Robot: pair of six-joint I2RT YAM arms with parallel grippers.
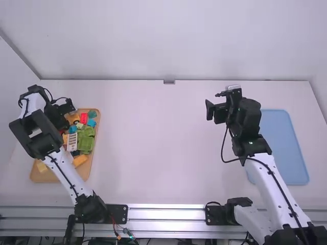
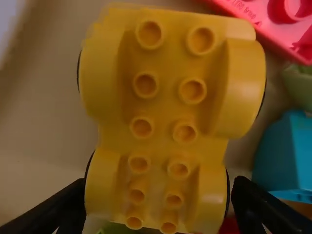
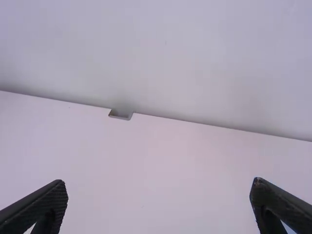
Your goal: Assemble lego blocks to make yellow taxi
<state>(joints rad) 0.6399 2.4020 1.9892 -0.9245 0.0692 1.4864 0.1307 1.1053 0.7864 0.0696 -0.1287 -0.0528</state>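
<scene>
Left in the high view, at the tray, the yellow wheeled base sits between the parted fingers of the nearer left gripper, long axis crossing their closing line; the right gripper is parted too.

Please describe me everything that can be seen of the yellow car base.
The yellow car base looks like smooth plastic. It is long, with two rows of hollow studs facing the left wrist camera. Four rounded fenders bulge at its sides, thin black edges, probably tyres, showing beneath. It appears whole, and is in or just above the tray. The left gripper is at one end; whether it grips the base, I cannot tell.
</scene>
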